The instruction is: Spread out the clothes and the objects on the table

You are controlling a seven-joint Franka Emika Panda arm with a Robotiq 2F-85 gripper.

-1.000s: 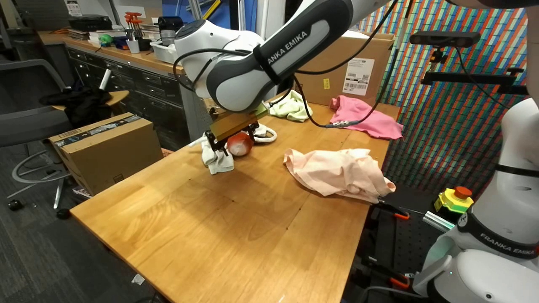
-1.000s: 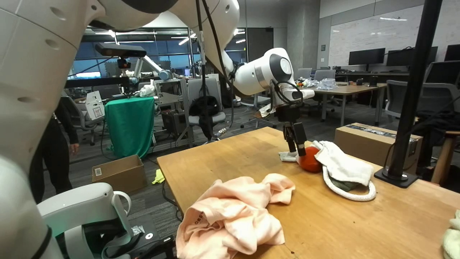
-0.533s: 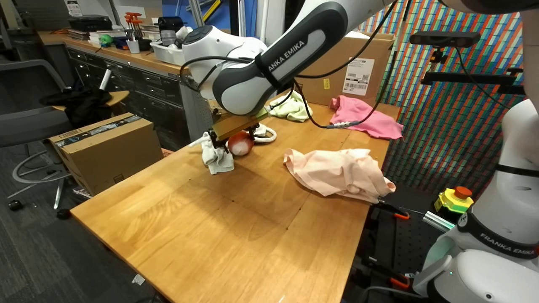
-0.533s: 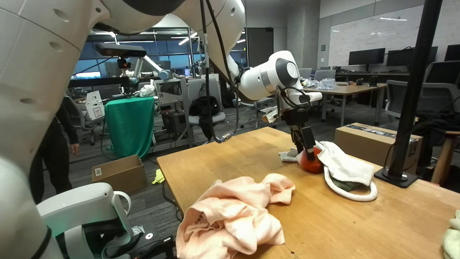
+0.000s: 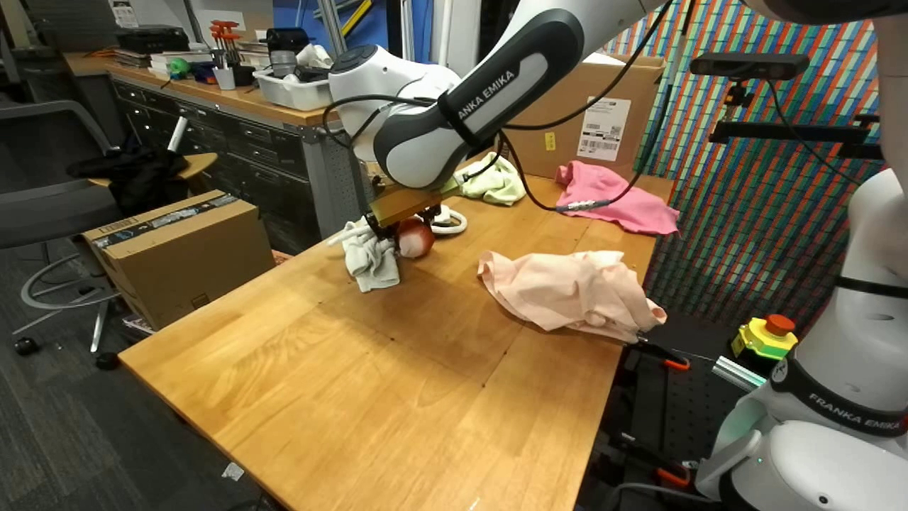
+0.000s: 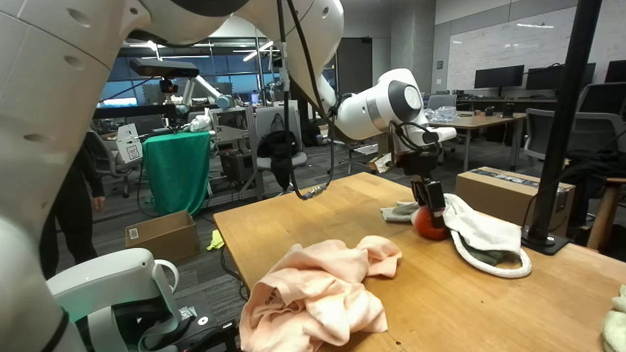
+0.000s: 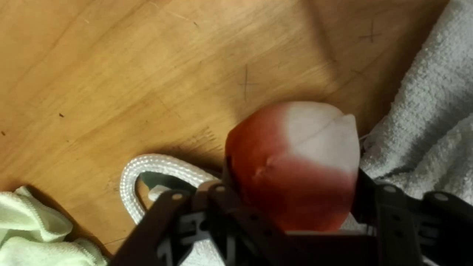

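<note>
One round red-and-white object (image 7: 295,162), partly hidden by the pincer (image 7: 294,179), is gripped within it.

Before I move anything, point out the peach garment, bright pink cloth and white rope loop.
Peach garment (image 6: 325,289), in an exterior view: its crumpled middle.
Bright pink cloth (image 5: 627,209), in an exterior view: its middle.
White rope loop (image 7: 155,163), in the wrist view: its upper curve.
</note>
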